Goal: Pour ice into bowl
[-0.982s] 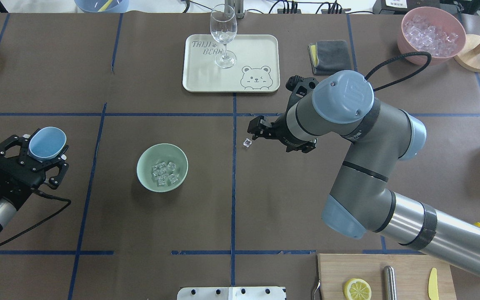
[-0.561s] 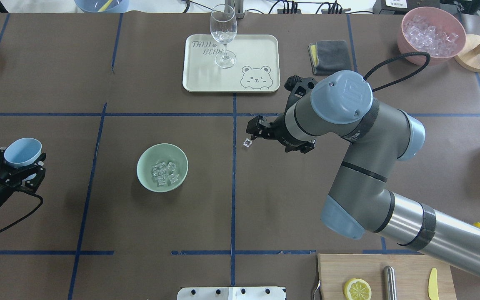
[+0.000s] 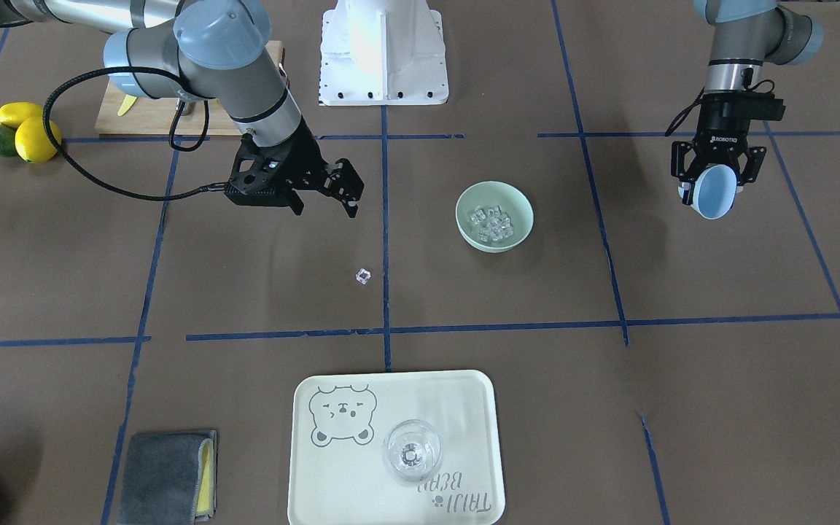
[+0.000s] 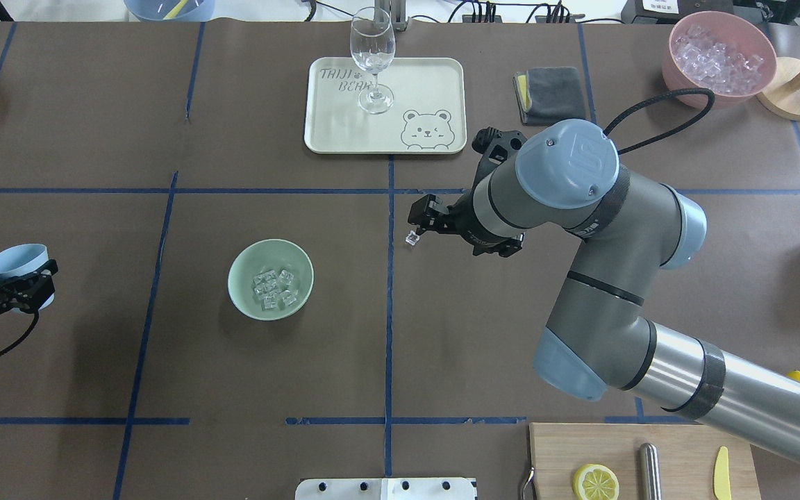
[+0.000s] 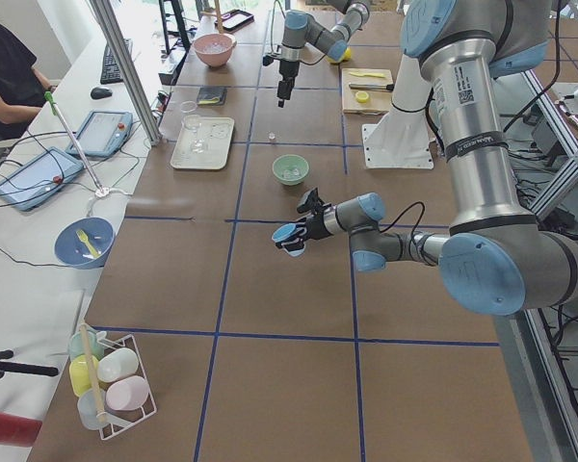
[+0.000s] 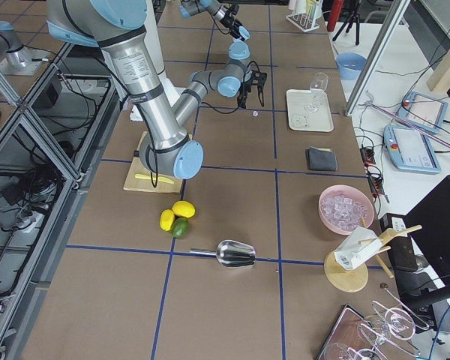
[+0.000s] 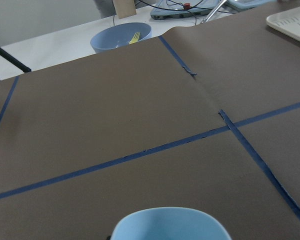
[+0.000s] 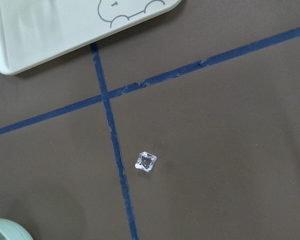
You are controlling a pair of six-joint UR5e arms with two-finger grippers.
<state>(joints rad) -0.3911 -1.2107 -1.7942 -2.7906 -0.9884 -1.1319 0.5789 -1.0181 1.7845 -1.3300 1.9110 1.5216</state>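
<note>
The pale mint-green bowl (image 4: 247, 260) (image 3: 494, 244) stands left of the table's centre with several clear ice cubes (image 4: 273, 288) (image 3: 491, 222) in it. One loose ice cube (image 4: 412, 238) (image 3: 363, 275) (image 8: 146, 161) lies on the brown mat to the bowl's right. My right gripper (image 4: 417, 221) (image 3: 325, 210) hovers open well above that cube, holding nothing. Far to the bowl's left, my left gripper (image 4: 11, 285) (image 3: 715, 182) is shut on a light blue cup (image 4: 18, 260) (image 3: 714, 191) (image 7: 170, 225), held tilted; no ice shows in the cup.
A cream tray (image 4: 344, 132) with a stemmed glass (image 4: 372, 55) sits at the far middle. A grey cloth (image 4: 553, 94) and a pink container of ice (image 4: 719, 55) are at the far right. A cutting board (image 4: 678, 444) with a lemon slice lies at the near right.
My left arm has drawn the blue cup away from the bowl, leftward and toward the table's near edge. The right gripper has barely shifted over the loose cube.
</note>
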